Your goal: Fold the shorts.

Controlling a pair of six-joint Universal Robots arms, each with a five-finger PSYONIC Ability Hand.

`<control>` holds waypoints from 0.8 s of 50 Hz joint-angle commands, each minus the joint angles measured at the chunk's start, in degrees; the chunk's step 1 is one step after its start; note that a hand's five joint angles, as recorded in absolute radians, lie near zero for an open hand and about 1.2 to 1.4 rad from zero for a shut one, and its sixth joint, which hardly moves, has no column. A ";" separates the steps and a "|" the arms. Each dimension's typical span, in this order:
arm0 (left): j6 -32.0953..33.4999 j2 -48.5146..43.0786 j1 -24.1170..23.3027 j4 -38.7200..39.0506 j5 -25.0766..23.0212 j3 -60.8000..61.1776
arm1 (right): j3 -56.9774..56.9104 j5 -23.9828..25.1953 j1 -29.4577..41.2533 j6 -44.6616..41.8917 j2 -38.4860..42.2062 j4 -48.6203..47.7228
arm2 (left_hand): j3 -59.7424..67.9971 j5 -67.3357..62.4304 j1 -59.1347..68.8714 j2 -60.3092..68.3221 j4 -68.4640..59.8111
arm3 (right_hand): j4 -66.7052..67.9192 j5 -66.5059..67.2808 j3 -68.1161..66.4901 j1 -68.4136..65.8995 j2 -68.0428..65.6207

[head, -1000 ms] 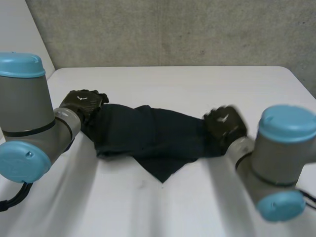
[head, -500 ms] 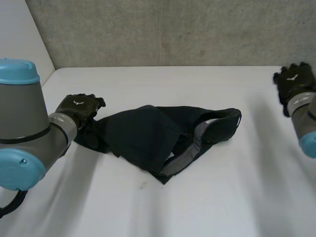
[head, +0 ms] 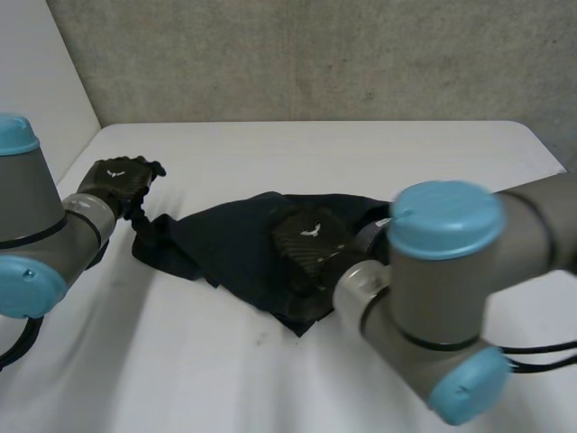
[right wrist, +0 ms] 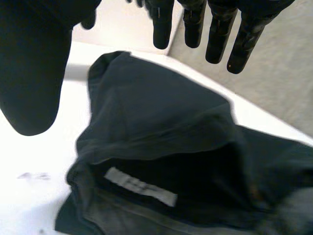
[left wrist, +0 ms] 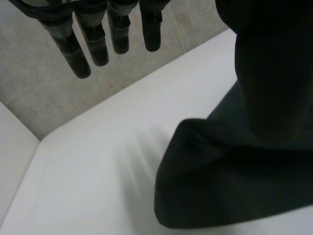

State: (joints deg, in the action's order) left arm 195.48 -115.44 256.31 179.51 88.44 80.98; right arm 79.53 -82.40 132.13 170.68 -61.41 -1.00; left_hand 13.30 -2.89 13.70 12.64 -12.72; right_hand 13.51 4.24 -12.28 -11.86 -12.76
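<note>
Crumpled dark shorts (head: 225,248) lie on the white table (head: 361,162). The right hand (head: 309,242) hovers over their waistband (right wrist: 127,213) with fingers straight. The left hand (head: 117,180) is at their left end, fingers released.

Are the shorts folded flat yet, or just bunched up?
Bunched, not folded: the shorts lie in a rumpled heap, waist gaping open with the label showing under the right hand.

head view looks down from behind, wide over the surface (head: 270,379) — both wrist views sit close, sharing the shorts (head: 225,244).
</note>
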 commanded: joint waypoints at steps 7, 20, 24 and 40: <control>-0.01 1.09 1.47 0.05 -0.11 3.04 | -16.69 -12.25 2.96 -4.12 19.47 1.09 | -1.74 1.33 -2.14 -1.08 1.16 | 7.14 6.41 -8.37 -8.80 -7.90; 0.25 -2.15 2.88 1.98 -3.62 2.25 | -11.86 -11.83 0.06 -7.64 5.35 1.53 | -2.07 1.67 -2.48 -1.42 1.50 | 66.49 65.76 -67.72 -68.14 -67.24; 0.08 -4.88 2.79 3.22 -4.59 0.58 | -8.88 -9.72 -1.78 -8.00 -0.63 3.02 | -1.91 1.50 -2.31 -1.25 1.33 | 66.49 65.76 -67.72 -68.14 -67.24; -0.54 -8.16 -2.04 -1.70 -4.68 -4.26 | -0.61 -8.22 -5.30 -11.42 -6.36 3.73 | 1.45 -1.85 1.05 2.10 -2.03 | 66.49 65.76 -67.72 -68.14 -67.24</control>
State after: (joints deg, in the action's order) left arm 195.63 -126.10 255.95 181.08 83.61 77.39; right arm 77.29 -90.55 128.91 159.80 -67.02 2.98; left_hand 13.30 -2.90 13.70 12.64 -12.72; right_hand 66.06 54.75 -66.81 -56.80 -67.64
